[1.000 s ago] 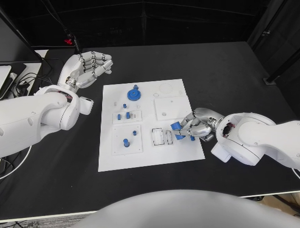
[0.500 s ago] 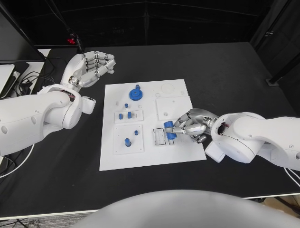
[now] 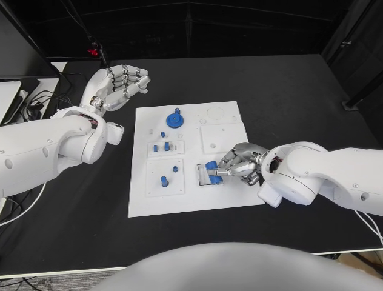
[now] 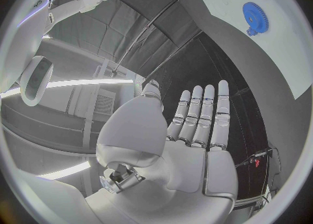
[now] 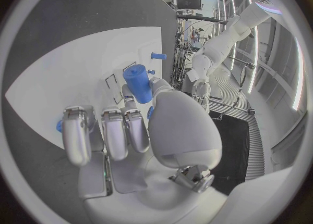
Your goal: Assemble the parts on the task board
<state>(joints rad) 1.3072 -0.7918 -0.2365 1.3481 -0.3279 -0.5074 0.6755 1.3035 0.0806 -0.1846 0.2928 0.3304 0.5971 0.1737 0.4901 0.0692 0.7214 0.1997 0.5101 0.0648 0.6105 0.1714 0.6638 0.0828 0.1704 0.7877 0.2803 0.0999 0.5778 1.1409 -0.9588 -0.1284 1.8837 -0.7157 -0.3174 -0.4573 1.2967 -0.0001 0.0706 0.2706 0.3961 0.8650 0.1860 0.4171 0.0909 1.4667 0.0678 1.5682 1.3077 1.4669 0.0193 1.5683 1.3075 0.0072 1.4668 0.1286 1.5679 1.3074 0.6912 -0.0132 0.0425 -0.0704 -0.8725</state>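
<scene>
The white task board (image 3: 191,203) lies mid-table. My right hand (image 3: 237,163) is over its near right part and pinches a blue cylinder (image 3: 211,165) between thumb and finger, just above the slotted frame (image 3: 201,176). In the right wrist view the cylinder (image 5: 138,82) stands out beyond the thumb of that hand (image 5: 130,130), and a second blue bit (image 5: 60,126) peeks from behind the fingers. A blue gear (image 3: 176,119) sits at the board's far end, with small blue pegs (image 3: 161,147) and another peg (image 3: 163,180) on the left side. My left hand (image 3: 122,83) is open above the table, off the board's far left corner.
A white desk edge with cables (image 3: 17,103) lies at the far left, beyond the left arm. The left wrist view shows the flat left hand (image 4: 189,140) with the gear (image 4: 254,15) and the board (image 4: 280,62) off to one side. Black table surrounds the board.
My right hand has carried the blue cylinder leftwards from the board's right edge to above the slotted frame. The left hand has barely shifted.
</scene>
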